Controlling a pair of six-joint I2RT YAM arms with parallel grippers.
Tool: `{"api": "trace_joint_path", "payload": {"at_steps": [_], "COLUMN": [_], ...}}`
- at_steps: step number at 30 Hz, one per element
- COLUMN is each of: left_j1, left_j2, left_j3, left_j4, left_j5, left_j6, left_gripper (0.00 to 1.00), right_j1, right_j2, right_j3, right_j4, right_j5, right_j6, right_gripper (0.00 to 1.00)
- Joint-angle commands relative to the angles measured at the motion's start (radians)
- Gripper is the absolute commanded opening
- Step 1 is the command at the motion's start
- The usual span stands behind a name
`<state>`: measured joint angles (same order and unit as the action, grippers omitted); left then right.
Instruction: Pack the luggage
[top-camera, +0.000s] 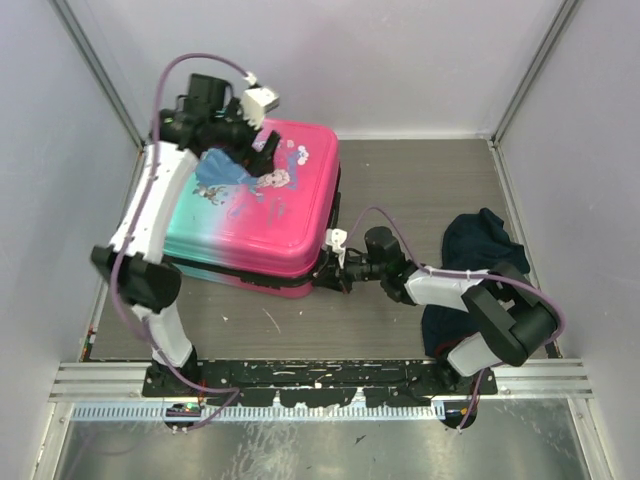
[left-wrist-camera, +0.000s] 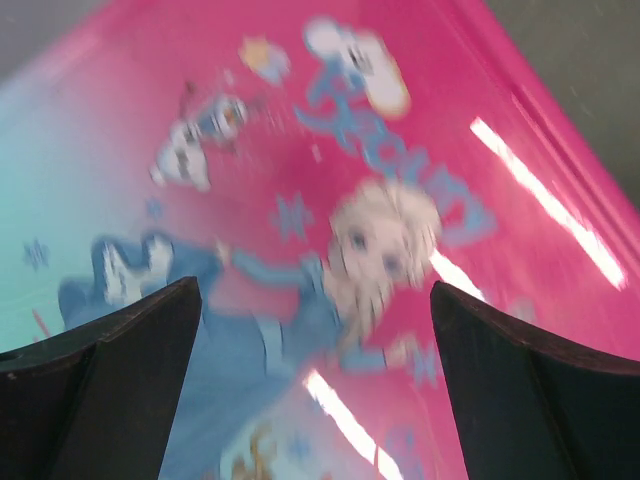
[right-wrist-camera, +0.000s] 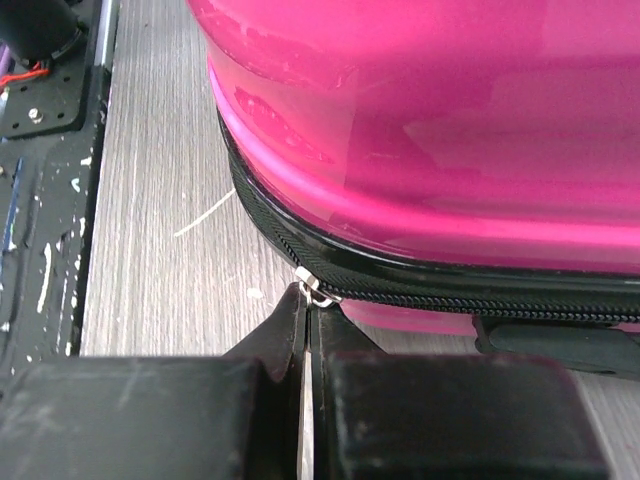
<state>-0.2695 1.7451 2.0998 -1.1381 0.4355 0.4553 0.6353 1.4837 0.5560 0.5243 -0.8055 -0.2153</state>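
Note:
The luggage (top-camera: 265, 205), a small hard-shell suitcase fading pink to turquoise with a princess print, lies flat and closed on the table. My left gripper (top-camera: 250, 140) is open just above the lid near its far edge; the left wrist view shows the blurred print (left-wrist-camera: 330, 240) between the wide-apart fingers. My right gripper (top-camera: 335, 262) is at the near right corner of the case, shut on the silver zipper pull (right-wrist-camera: 318, 292) of the black zipper (right-wrist-camera: 450, 295).
A dark navy cloth heap (top-camera: 480, 250) lies on the table to the right, partly under my right arm. Grey walls close in the table on the left, right and back. A black rail (top-camera: 320, 375) runs along the near edge.

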Motion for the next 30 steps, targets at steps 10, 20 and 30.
{"api": "trace_joint_path", "payload": {"at_steps": [10, 20, 30], "left_j1": [-0.252, -0.262, -0.260], "left_j2": [0.613, 0.832, 0.861], "left_j3": [0.510, 0.535, 0.538], "left_j4": [0.734, 1.181, 1.095], "left_j5": [-0.948, -0.987, -0.883], "left_j6": [0.001, 0.361, 0.418], "left_gripper": [0.98, 0.98, 0.98], "right_j1": [0.114, 0.119, 0.123], "right_j2": [-0.014, -0.016, -0.016], "right_j3": [-0.022, -0.032, -0.028], "right_j4": [0.215, 0.215, 0.208], "right_j5": [0.209, 0.215, 0.242], "right_j6": [0.102, 0.099, 0.114], "right_gripper": [0.01, 0.01, 0.01]}}
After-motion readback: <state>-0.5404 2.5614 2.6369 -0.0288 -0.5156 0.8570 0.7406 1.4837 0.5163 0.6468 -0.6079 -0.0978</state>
